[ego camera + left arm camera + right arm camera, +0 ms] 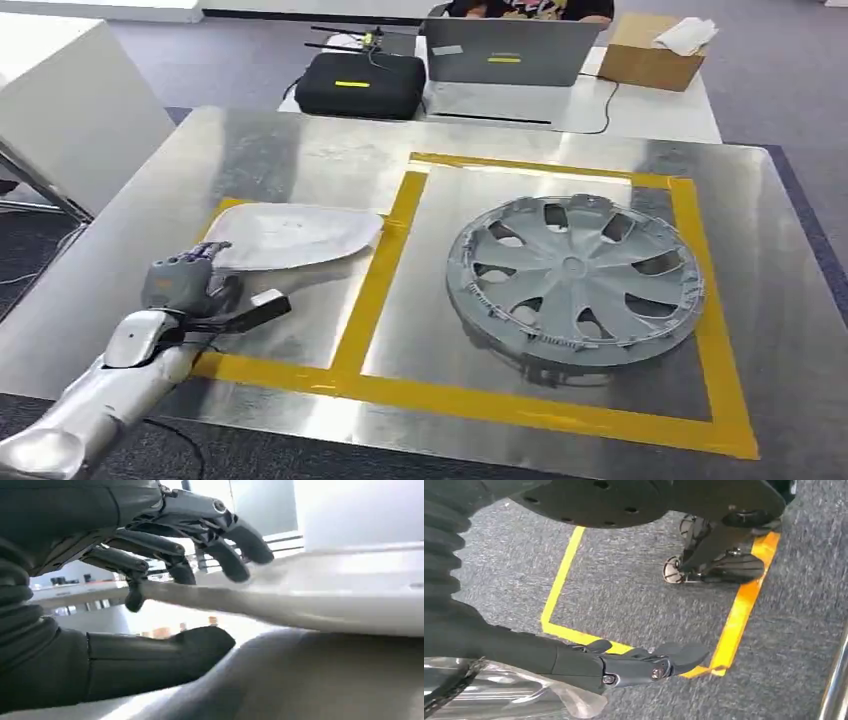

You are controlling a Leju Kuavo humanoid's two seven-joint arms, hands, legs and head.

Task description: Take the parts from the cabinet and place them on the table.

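- Metal table [300, 150], wide and shiny, marked with yellow tape [385, 270] into two boxes side by side.
- Grey hubcap [575, 275] lying flat in the right-hand box, well apart from the left hand.
- White panel [290, 235] down in the left-hand box, its far corner just over the tape divider; seen from the left wrist as a pale slab [310, 597] on the tabletop.
- Left arm reaching in from the lower left, left hand [185, 285] right at the panel's near end!
- From the left wrist: dark fingers [235, 555] curled over the top of the panel's edge, thumb [165, 655] stretched out below it, daylight showing between thumb and panel. Fingertips seemingly on the upper face; firm grip or mere touch, cannot tell.
- Right hand [644, 667] hanging low over grey carpet, fingers extended together, thumb tucked alongside, nothing in it. Clear plastic wrap [499, 695] bunched beneath the wrist.
- Yellow floor tape [734, 615] framing a square on the carpet below.
- Beyond the table: white desk with a laptop [505, 50], a black case [360, 85] and a cardboard box [650, 55].
- A person seated behind the laptop, mostly out of frame.
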